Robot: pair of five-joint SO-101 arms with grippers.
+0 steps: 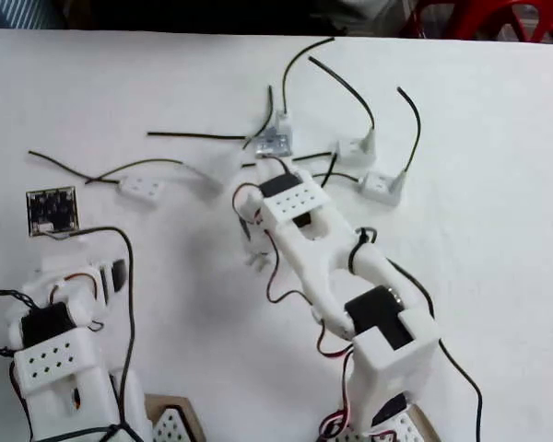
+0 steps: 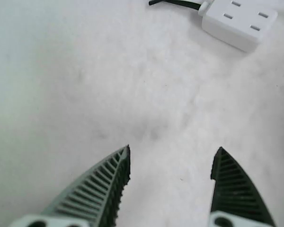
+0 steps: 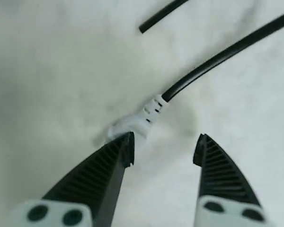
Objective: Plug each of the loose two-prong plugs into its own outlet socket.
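My right gripper [image 3: 166, 135] is open just above the table. A small white two-prong plug [image 3: 132, 125] lies right at the tip of one finger, not held, and its black cord [image 3: 217, 59] runs away past the gap. In the high view this gripper [image 1: 273, 145] is at the far middle, next to a white outlet socket [image 1: 283, 120]. Two more sockets [image 1: 358, 147] [image 1: 382, 187] lie to its right. My left gripper [image 2: 174, 149] is open and empty over bare table, with another white socket [image 2: 239, 21] some way ahead of it, also seen at the left [image 1: 140, 187].
A loose white plug [image 1: 198, 173] on a black cord lies between the left socket and the right arm. A small black square board [image 1: 52, 210] with a cable sits at the left. Black cords curl across the far half of the table. The table's far edge [image 1: 166, 33] is close behind.
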